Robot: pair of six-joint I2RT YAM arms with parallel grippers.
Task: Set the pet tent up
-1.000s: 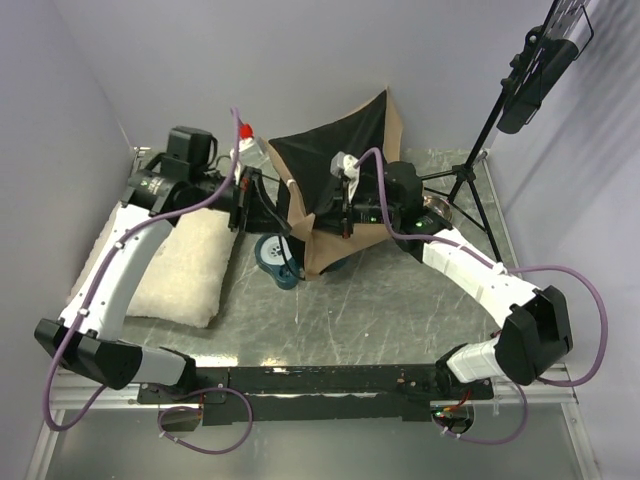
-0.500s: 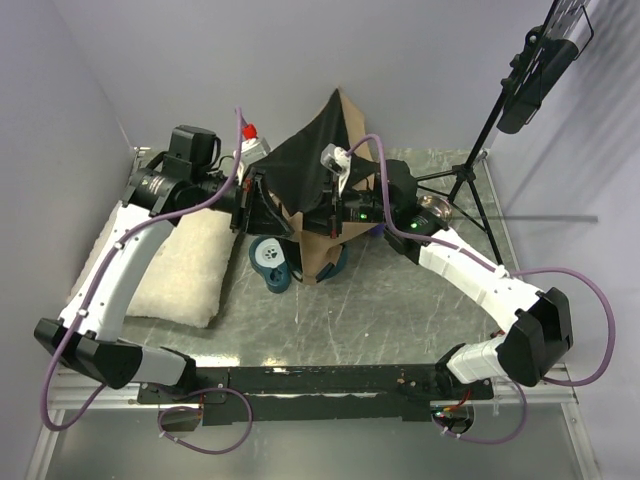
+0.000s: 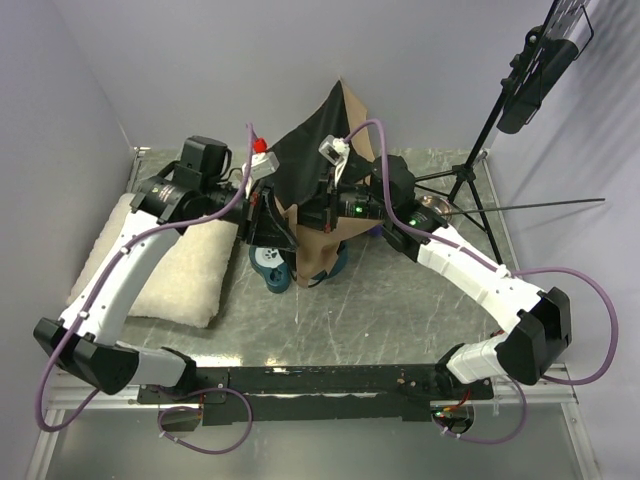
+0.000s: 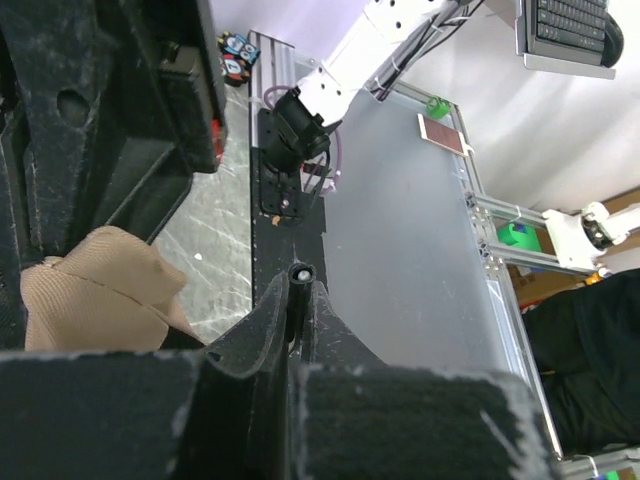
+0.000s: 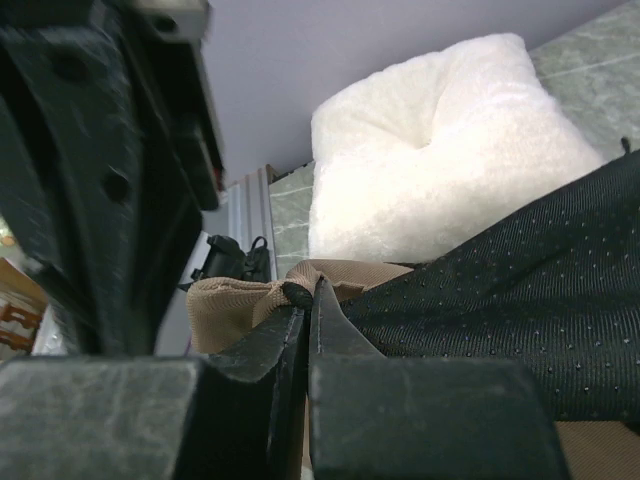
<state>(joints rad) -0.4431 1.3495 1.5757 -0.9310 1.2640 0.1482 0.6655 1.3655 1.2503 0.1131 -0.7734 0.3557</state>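
tan pet tent (image 3: 305, 160) cloth, frame centre, is pinched in the closed right gripper (image 5: 308, 300), the left gripper (image 4: 298, 288) clamped tight on a likely pole tip (image 4: 298, 272): bunched unevenly.

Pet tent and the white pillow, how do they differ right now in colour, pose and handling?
Colour: the pet tent is tan and black fabric; the pillow is fluffy cream-white.
Pose: the pet tent is bunched upright, rising to a peak; the pillow lies flat on the table.
Handling: the right end effector pinches the pet tent's tan fabric; no end effector grips the pillow.
Both are soft items.
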